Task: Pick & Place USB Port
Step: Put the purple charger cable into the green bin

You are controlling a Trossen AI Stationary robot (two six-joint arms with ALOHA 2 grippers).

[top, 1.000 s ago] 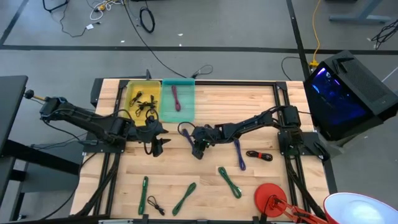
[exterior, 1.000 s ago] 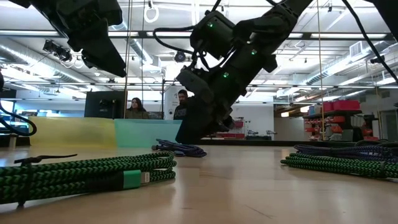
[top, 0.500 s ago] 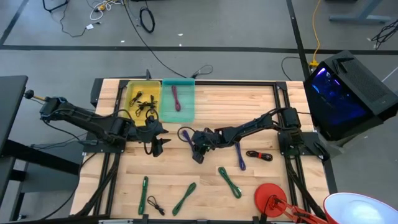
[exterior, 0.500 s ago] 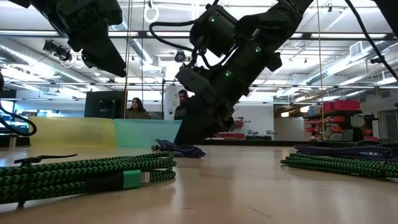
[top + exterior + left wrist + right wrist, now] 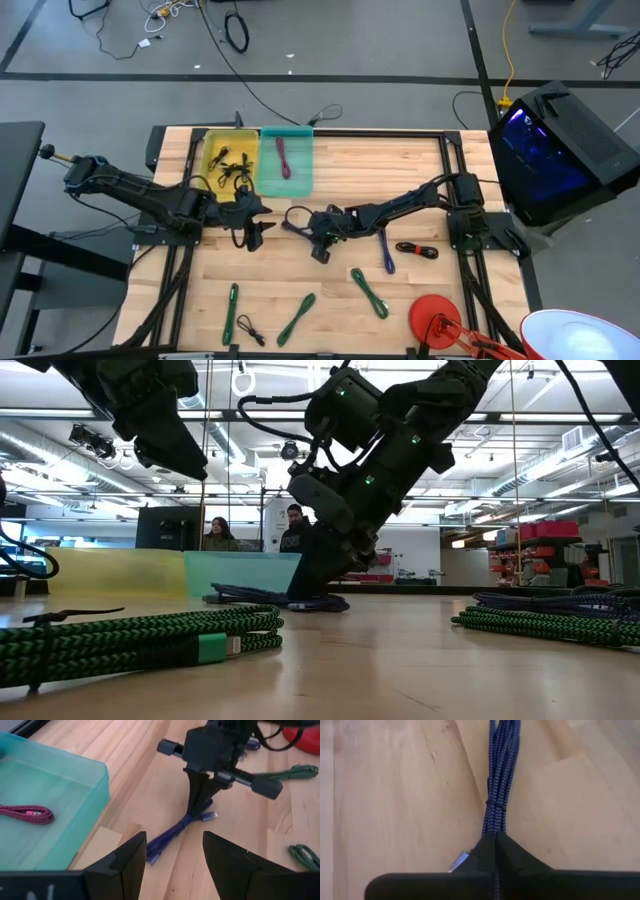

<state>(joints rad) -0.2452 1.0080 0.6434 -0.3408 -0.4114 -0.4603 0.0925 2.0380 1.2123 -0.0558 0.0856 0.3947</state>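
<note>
Right end effector point(image 5: 496, 845) is clamped shut on the purple cable bundle point(image 5: 501, 785) lying on the wooden table point(image 5: 390, 795).

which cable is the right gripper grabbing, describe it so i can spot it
Start at the teal bin on the table's far side. Just in front of it lies a blue cable, pinched in the right gripper. The other loose cables are green, black or purple.

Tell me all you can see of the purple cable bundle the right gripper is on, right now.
The purple cable bundle is braided cord folded into several parallel strands, cinched by a thin dark tie. A silver plug tip shows at one end. It lies flat on the wooden table, just in front of the teal bin, apart from it. The right gripper stands over it, fingers shut on the strands near the plug end; nothing else touches it.
</note>
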